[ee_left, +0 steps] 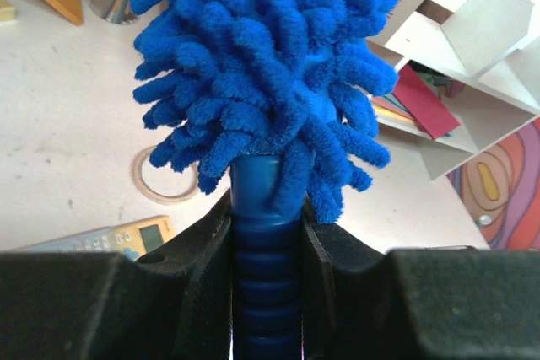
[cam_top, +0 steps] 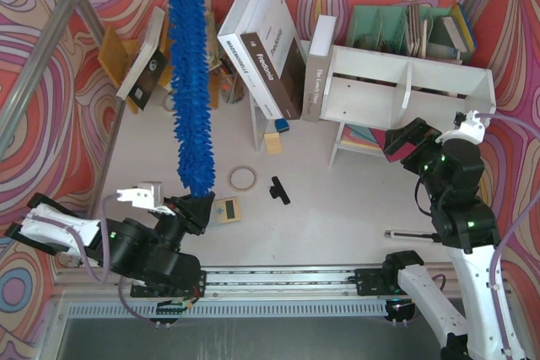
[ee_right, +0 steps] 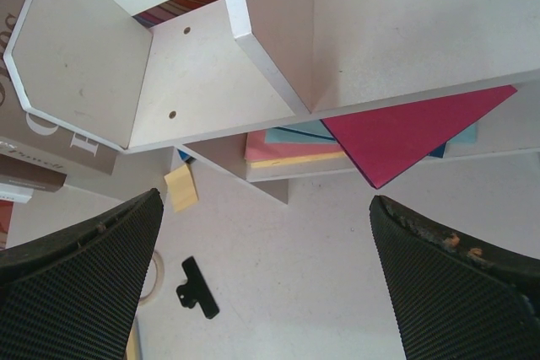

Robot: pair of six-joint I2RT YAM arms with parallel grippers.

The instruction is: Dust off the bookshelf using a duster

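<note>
Duster handle clamped between left end effector fingers, fluffy head beyond.

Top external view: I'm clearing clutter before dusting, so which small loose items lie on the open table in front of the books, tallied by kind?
Tape ring: 1
Black clip: 1
Calculator: 1
Yellow note block: 1
Blue block: 1
Total: 5

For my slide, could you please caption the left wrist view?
Left gripper shut on the duster, its fluffy head above the table.
</note>
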